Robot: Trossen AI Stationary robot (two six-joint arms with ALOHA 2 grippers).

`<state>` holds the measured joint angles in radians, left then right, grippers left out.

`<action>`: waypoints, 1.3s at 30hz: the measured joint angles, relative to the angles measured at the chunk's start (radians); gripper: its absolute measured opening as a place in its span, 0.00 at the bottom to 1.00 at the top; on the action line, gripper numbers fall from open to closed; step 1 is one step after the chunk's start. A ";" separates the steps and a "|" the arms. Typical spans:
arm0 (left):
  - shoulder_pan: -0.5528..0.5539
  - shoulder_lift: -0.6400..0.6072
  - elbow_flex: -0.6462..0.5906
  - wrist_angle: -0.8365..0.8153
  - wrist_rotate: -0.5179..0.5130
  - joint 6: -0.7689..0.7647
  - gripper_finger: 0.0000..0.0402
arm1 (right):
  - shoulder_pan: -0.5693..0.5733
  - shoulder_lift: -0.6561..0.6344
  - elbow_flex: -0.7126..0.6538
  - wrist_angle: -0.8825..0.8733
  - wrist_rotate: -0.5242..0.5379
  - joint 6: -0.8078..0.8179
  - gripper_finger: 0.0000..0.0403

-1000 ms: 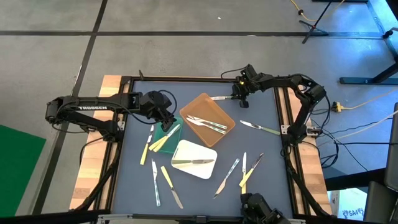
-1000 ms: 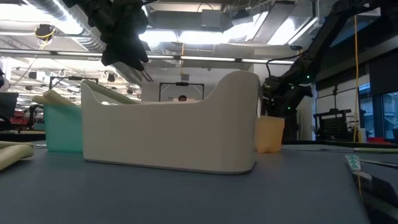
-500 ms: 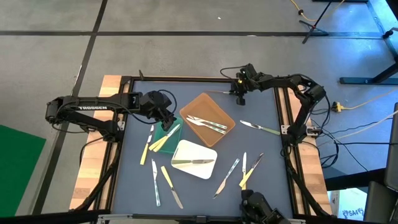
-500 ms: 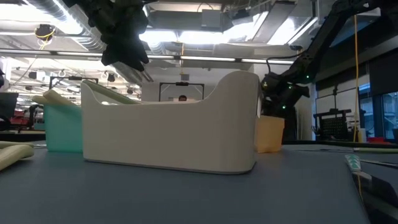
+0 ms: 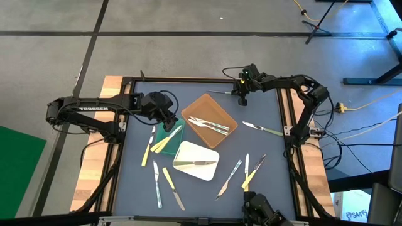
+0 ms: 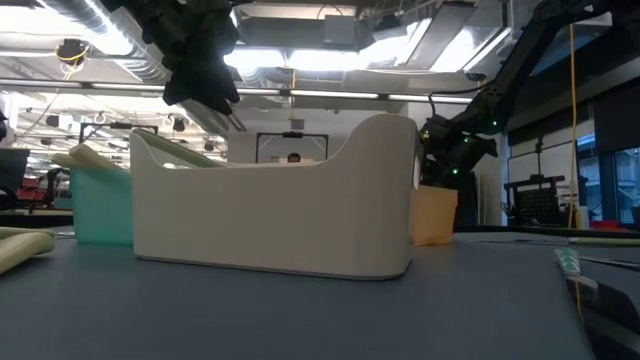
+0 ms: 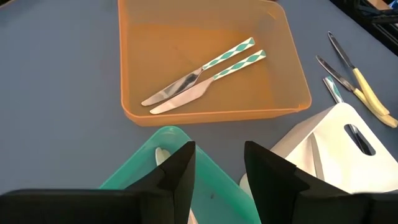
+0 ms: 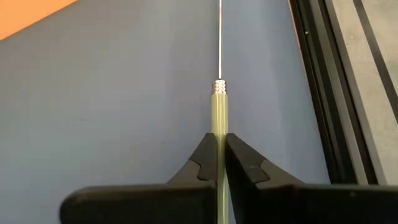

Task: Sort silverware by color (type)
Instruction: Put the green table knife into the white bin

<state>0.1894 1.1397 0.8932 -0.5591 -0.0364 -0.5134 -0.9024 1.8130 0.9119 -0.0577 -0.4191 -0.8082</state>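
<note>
Pale green handle, thin metal blade: that's the piece pinched in the right hand (image 8: 218, 163), fingers pressed tight on the handle. In the right wrist view its long axis runs straight out from the fingertips, with a ribbed collar where handle meets metal. From above, the green-handled piece (image 5: 221, 93) is held near the far edge of the blue-grey surface (image 5: 264, 113), blade pointing toward the orange tray (image 5: 209, 104), long axis roughly along that far edge.

The left hand (image 7: 214, 168) is spread, nothing gripped, hanging over the rim of the green tray (image 7: 149, 155). "TROSSEN" can be read in white on the left arm (image 5: 88, 110) in the high view.

Two knives with teal-and-white diamond handles (image 7: 239, 55) are lying side by side in the orange tray, which is translucent plastic with rounded corners, blades pointed away from the white tray (image 5: 196, 161). One piece is lying in that white tray, and yellow-handled ones (image 5: 164, 142) are propped across the green tray. More silverware (image 5: 245, 171) is scattered flat on the surface nearer the front, mostly lengthwise front to back, and another green-handled knife (image 5: 262, 129) is lying close to the right rail.
</note>
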 joint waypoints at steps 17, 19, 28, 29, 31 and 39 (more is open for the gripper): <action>0.000 0.000 0.000 0.000 0.000 0.000 0.33 | 0.000 0.010 0.000 0.004 0.033 0.000 0.12; 0.000 0.000 0.000 0.000 0.000 0.000 0.33 | 0.000 0.020 0.000 0.006 0.040 0.000 0.16; 0.000 0.000 0.000 0.000 0.000 -0.001 0.33 | -0.001 0.035 0.002 0.018 0.039 -0.004 0.19; 0.000 0.000 0.000 0.000 0.000 -0.001 0.33 | -0.001 0.035 0.002 0.018 0.039 -0.004 0.18; 0.000 0.000 0.000 0.000 0.000 -0.001 0.33 | -0.001 0.035 0.002 0.018 0.038 -0.004 0.15; 0.000 0.000 0.000 0.000 0.000 -0.001 0.33 | -0.001 0.035 0.002 0.020 0.045 -0.004 0.10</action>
<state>0.1898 1.1397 0.8932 -0.5587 -0.0364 -0.5144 -0.9035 1.8481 0.9142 -0.0376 -0.3738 -0.8120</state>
